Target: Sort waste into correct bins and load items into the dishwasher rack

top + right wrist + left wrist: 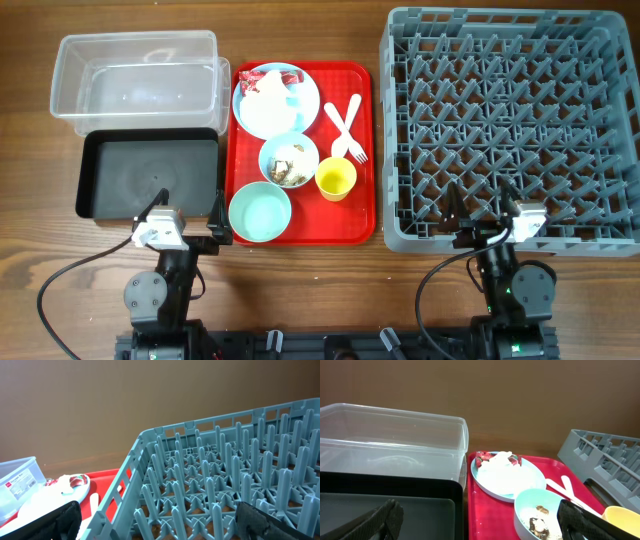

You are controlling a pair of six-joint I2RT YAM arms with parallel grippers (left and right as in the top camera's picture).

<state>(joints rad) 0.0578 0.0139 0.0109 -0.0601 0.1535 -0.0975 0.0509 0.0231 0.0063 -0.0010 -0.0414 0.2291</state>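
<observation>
- The crumpled paper with its red wrapper (272, 86) lies on the pale blue plate (262, 118), at the far end of the red tray (357, 215).
- Just nearer, a bowl (289, 160) holds brown scraps (288, 172), perhaps with pale grains among them; they are too small to be sure.
- An empty bowl (260, 213), a yellow cup (336, 179) and a white fork and spoon (346, 128) share that tray.
- The clear tub (135, 90) and the black tray (150, 178) sit to its left, the grey rack (510, 120) to its right.
- The left gripper (188, 212) hangs at the black tray's near edge, fingers spread and empty.
- The right gripper (482, 205) hangs at the rack's near edge, also spread.
</observation>
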